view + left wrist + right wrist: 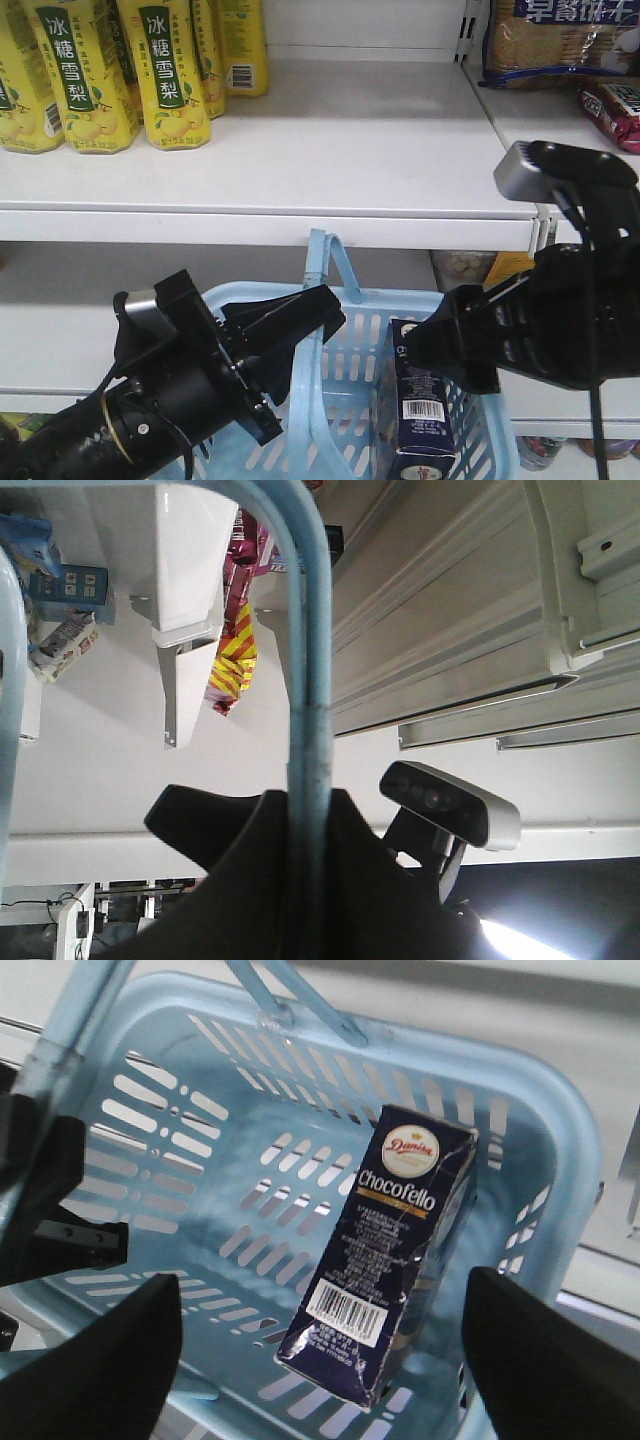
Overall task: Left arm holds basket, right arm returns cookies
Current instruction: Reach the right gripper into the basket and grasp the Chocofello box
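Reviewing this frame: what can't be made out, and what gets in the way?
Top of the cookies: front view, covered by the right gripper.
Underside of the basket: front view, cut off by the bottom edge.
Small print on the cookies box: right wrist view, too small to read.
Basket contents: left wrist view shows only the handle, with the left gripper filling the lower frame.

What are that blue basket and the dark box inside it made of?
The basket looks like moulded plastic, glossy light blue, with slots through its walls. The box seems printed cardboard, slightly shiny; creased edges and folded corners suggest it.
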`<state>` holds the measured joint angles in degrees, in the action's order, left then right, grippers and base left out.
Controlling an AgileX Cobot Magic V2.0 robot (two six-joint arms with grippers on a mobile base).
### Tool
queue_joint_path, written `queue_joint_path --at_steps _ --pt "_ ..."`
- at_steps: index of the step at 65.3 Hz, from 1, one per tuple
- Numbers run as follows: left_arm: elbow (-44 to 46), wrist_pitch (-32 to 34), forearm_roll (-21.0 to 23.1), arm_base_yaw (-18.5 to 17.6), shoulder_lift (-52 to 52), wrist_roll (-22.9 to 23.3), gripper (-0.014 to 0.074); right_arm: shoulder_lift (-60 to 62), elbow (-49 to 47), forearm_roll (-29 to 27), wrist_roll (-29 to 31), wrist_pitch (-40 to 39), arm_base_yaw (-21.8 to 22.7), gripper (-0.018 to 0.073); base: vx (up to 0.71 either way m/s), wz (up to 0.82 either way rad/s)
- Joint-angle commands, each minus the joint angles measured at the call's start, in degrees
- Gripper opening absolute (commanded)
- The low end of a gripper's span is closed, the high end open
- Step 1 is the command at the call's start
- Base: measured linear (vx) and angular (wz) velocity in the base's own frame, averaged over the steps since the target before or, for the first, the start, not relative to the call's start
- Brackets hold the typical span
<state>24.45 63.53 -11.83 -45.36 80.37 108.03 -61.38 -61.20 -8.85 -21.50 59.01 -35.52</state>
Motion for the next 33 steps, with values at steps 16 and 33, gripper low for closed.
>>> queue_joint_path --at_steps 16,33 --pt "1.74 15.12 5.41 0.34 -1.77 -0.42 0.0 -3.65 -2.43 7.28 -10.56 0.86 -3.45 0.0542 0.0 0.0" --pt "1.74 15.12 5.41 0.34 -1.77 -0.42 0.0 -6.6 -2.43 8.85 -13.72 0.58 -3.94 0.0542 0.0 0.0"
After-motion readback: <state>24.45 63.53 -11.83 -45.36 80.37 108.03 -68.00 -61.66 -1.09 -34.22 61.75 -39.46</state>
